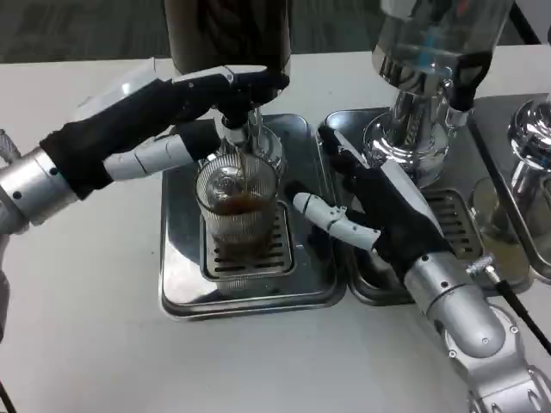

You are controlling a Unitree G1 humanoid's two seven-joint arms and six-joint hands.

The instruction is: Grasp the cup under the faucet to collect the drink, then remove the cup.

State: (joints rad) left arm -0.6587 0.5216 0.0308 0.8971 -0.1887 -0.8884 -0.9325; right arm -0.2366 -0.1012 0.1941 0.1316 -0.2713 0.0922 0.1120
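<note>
A ribbed clear glass cup (pixel 237 215) stands upright on the grate of the left steel drip tray (pixel 181 275), right under the faucet (pixel 234 129) of the dark dispenser (pixel 228 30). A thin brown stream falls into the cup, which holds some brown drink at its bottom. My left hand (pixel 185 116) reaches in from the left and presses the faucet tap, fingers over its top and thumb left of the spout. My right hand (pixel 379 206) lies just right of the cup with its fingers apart; its thumb points at the cup and stops a little short of the glass.
A second steel drip tray (pixel 456 219) sits to the right under a clear-tank dispenser (pixel 422 95) with a chrome base. Another chrome dispenser (pixel 529 138) stands at the far right edge. A black cable (pixel 525 314) runs by my right forearm. White table lies in front.
</note>
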